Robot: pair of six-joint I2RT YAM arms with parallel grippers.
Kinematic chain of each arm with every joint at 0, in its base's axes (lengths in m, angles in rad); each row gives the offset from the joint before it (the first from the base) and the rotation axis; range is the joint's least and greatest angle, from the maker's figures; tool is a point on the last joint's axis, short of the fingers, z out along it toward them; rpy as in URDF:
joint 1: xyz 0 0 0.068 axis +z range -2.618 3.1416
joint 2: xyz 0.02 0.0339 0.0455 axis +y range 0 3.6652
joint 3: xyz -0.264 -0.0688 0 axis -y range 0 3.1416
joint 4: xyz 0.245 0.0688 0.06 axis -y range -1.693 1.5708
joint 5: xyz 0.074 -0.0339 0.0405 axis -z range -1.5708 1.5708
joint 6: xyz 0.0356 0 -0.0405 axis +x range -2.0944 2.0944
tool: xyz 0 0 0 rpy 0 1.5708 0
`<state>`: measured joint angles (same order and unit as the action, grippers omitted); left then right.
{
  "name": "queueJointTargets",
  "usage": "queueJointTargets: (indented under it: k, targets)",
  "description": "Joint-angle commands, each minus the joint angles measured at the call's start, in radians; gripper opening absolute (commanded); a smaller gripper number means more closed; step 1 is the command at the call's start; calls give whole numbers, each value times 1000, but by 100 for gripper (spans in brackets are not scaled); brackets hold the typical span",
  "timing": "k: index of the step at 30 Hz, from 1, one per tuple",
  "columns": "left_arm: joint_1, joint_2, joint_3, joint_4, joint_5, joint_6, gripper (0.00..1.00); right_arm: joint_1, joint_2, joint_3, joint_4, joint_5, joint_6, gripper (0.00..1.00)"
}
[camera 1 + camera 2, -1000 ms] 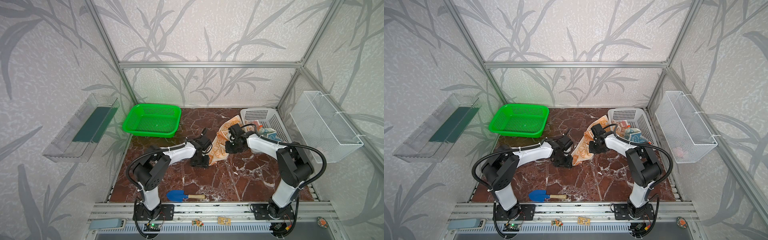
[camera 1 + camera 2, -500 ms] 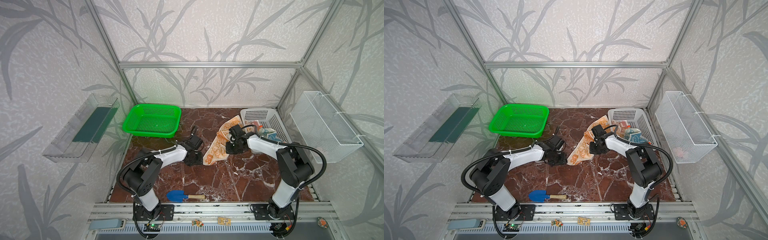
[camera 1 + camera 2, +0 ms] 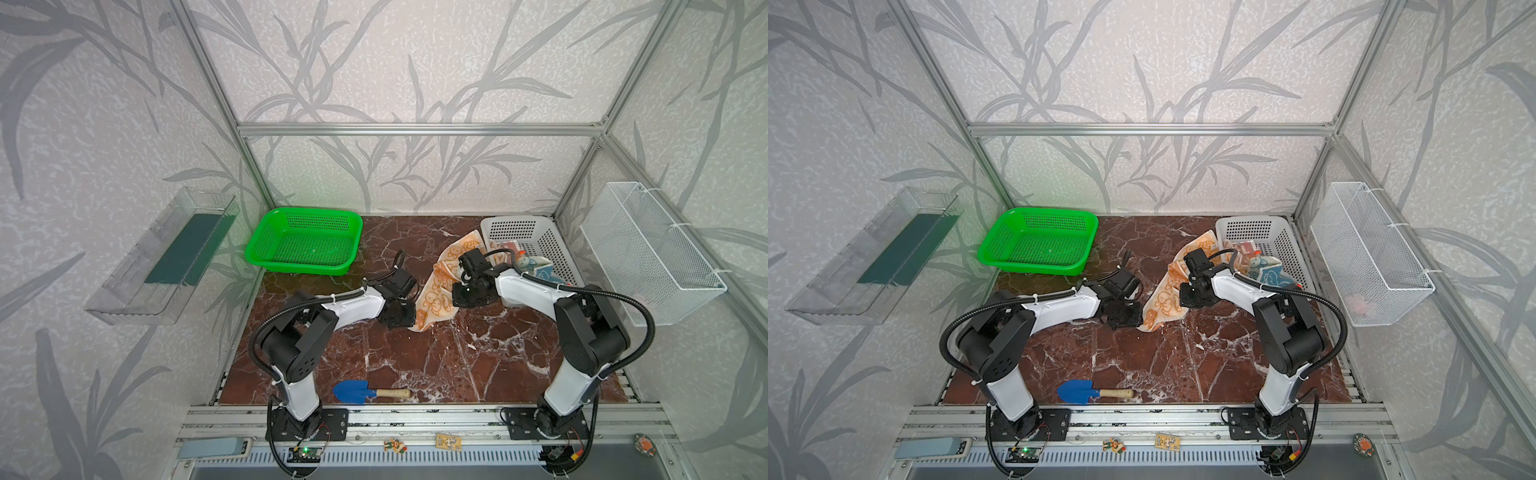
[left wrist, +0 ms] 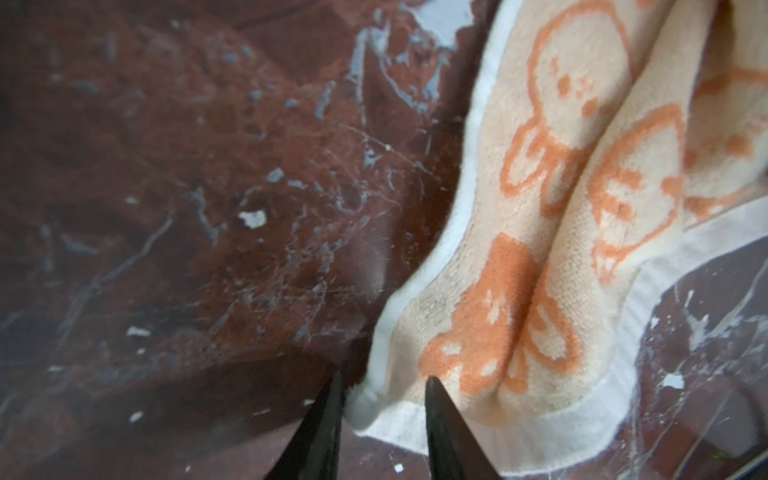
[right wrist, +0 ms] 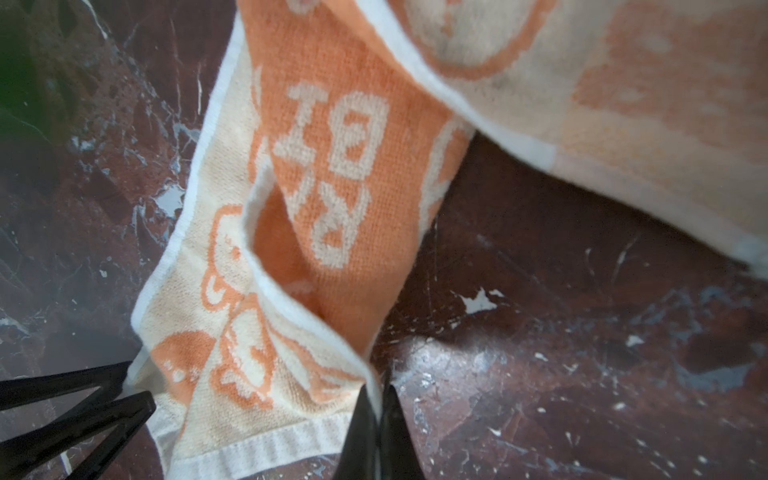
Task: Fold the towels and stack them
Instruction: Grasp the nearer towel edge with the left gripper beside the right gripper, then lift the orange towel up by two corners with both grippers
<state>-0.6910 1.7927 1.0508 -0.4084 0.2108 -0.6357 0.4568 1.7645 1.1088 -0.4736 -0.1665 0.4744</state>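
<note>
Only wrist views tell: right hand (image 5: 376, 401) clamps the orange towel (image 5: 332, 187), left hand (image 4: 384, 386) gapes around its corner.

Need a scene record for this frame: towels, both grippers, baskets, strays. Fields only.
active towel: orange towel, unfolded, upper end by the white basket corner, lower end on the table
right gripper: shut on the towel's white hem
left gripper: jaws apart around a lower corner, not yet pinched
other towels: blue towel crumpled in the white basket
green basket: back left, no towel in it
stray: blue shovel near the front edge
stack: not started
</note>
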Motion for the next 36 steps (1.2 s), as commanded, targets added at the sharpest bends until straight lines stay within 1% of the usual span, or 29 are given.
queueJointTargets:
  k: [1,4,10,12,15,17,21,24,26,31,34,36]
  targets:
    - [-27,81,-12,-128,-46,36,28,-3,-32,-11,0,-1,-6,0]
    - [-33,97,-16,-141,-68,46,17,-5,-39,-9,-5,2,-8,0]
    - [-21,62,-28,-120,-70,42,0,-4,-53,17,-41,12,-30,0]
    - [6,21,-33,-101,-39,37,0,-4,-95,44,-69,13,-46,0]
    - [92,-82,-26,-76,36,23,0,-5,-138,113,-125,24,-70,0]
    - [149,-164,14,-96,40,19,0,-5,-156,181,-171,22,-91,0]
    - [247,-303,144,-125,-5,12,0,-6,-177,343,-246,20,-111,0]
    - [310,-358,264,-123,-10,7,0,-5,-199,444,-235,50,-113,0]
    - [341,-358,357,-139,-10,10,0,-14,-189,549,-266,60,-115,0]
    - [384,-300,623,-213,-26,55,0,-38,-113,890,-380,48,-126,0]
    - [399,-285,752,-265,-48,87,0,-40,-76,1069,-446,44,-145,0]
    - [404,-292,809,-285,-61,110,0,-39,-63,1185,-488,36,-159,0]
